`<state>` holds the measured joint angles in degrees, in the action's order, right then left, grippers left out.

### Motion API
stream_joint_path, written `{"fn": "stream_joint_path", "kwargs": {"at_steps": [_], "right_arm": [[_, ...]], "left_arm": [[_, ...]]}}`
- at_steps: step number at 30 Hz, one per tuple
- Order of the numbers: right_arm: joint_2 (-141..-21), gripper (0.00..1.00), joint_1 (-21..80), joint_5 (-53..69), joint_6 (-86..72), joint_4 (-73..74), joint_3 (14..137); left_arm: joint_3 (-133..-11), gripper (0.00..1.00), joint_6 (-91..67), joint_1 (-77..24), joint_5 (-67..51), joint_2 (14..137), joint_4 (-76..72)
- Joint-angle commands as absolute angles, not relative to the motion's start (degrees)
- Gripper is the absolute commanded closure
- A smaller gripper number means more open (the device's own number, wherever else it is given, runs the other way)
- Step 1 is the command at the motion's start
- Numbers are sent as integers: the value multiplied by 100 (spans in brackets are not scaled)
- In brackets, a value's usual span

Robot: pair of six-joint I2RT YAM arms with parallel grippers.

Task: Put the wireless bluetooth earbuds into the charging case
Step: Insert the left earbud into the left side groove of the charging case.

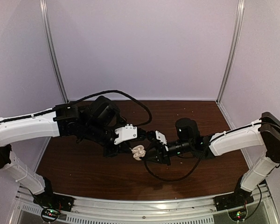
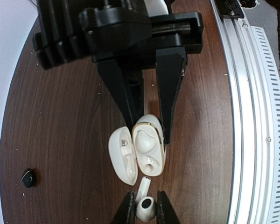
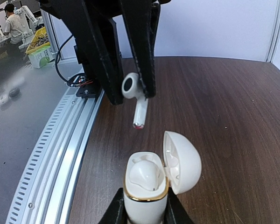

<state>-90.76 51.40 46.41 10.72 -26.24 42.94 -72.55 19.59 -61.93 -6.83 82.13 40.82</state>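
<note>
My right gripper [image 3: 145, 212] is shut on a white charging case [image 3: 146, 186] with a gold rim, its lid [image 3: 182, 161] swung open. One white earbud [image 3: 143, 175] sits in the case; the slot beside it is bare. My left gripper [image 2: 145, 207] is shut on a second white earbud [image 2: 145, 205], stem pointing at the case [image 2: 148, 151], just above it. In the right wrist view that earbud [image 3: 135, 100] hangs stem down over the case. From above, both grippers meet at the case [image 1: 138, 152]. A black earbud [image 2: 29, 178] lies on the table.
The brown table [image 1: 130, 177] ends at a metal rail [image 1: 144, 205] along the near edge. Black cables [image 1: 144, 112] loop over the table around the arms. The other case and other black earbud are out of view.
</note>
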Motion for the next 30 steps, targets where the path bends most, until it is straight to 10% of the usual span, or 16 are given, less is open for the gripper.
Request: {"fn": "stream_joint_path", "kwargs": {"at_steps": [1, 30], "right_arm": [[-9095, 100, 5115, 4761, 1009, -2620, 4457], [-9213, 100, 5112, 5417, 659, -2893, 4438]], "left_arm": [[-7383, 93, 2129, -6229, -904, 8243, 4052], [-6935, 95, 2628, -6573, -369, 8231, 4052]]}}
